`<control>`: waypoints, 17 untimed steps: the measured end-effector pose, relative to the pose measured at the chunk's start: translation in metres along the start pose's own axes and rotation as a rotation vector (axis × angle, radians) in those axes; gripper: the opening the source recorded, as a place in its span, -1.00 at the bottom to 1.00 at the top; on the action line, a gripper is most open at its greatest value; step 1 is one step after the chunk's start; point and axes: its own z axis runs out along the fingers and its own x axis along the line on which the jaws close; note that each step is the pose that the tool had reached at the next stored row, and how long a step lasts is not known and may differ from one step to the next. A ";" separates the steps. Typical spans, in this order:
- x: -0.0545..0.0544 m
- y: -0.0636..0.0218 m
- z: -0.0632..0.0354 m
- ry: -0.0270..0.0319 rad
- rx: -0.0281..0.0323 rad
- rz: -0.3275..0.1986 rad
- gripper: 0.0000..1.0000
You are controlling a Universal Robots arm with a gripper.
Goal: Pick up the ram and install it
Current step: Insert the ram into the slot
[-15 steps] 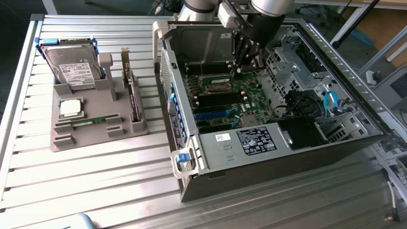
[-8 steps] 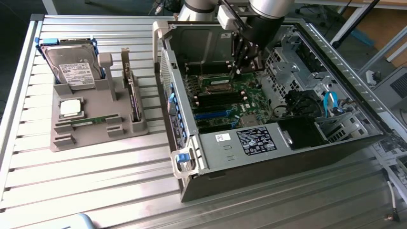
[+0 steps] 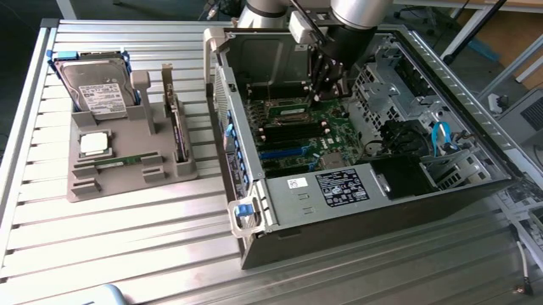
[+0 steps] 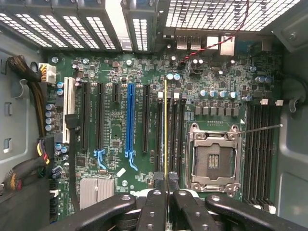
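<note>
We hold the ram (image 4: 166,125) edge-on in our hand (image 4: 166,185), clamped nearly shut on it, above the dark memory slots (image 4: 159,134) beside the empty processor socket (image 4: 214,156), and we judge that a slight tilt or sideways offset could jam it against the slot's edge.

This is a robot lab or a workshop. A robot arm (image 3: 357,16) reaches down into an open computer case (image 3: 339,203). The case sits on a ribbed metal surface (image 3: 127,248). The arm's hand (image 4: 166,185) pinches the ram (image 4: 166,130) over the green board (image 4: 115,130) inside the case. Beside the case, a grey holder (image 3: 110,184) keeps loose computer parts in their own slots. One of them is a hard drive (image 3: 93,89).
</note>
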 end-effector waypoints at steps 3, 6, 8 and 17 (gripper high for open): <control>0.000 -0.0001 0.0021 0.0003 -0.0005 0.000 -0.76; 0.000 -0.0001 0.0035 0.0005 -0.0007 0.001 -0.76; 0.000 -0.0001 0.0035 0.0006 -0.0007 0.001 -0.76; 0.000 -0.0006 0.0043 -0.0004 -0.0001 0.032 -0.76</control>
